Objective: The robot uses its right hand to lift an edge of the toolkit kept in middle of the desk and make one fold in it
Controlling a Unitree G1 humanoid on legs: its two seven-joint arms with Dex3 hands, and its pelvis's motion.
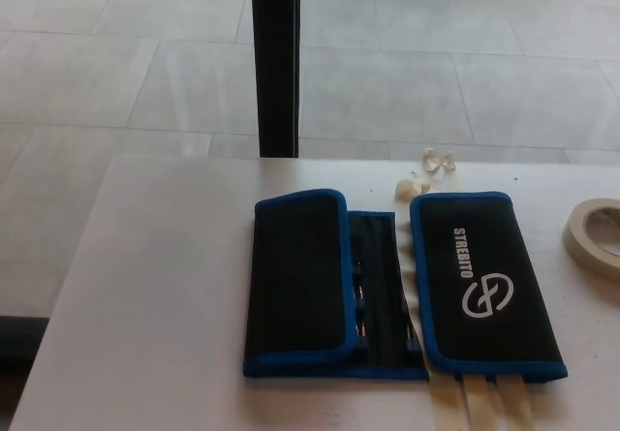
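The toolkit [387,286] lies flat on the white desk [155,295], a black fabric roll with blue trim. Its left flap [298,276] is folded over the middle. Its right panel [484,281] carries a white logo and lettering. Between them a narrow open strip [380,291] shows tool pockets. Neither of my hands shows in the head view.
A roll of beige masking tape [593,235] sits near the desk's right edge. Small pale scraps [431,165] lie just behind the toolkit. Pale strips [489,402] run under its front edge. A black post [276,58] stands behind the desk, with tiled floor beyond.
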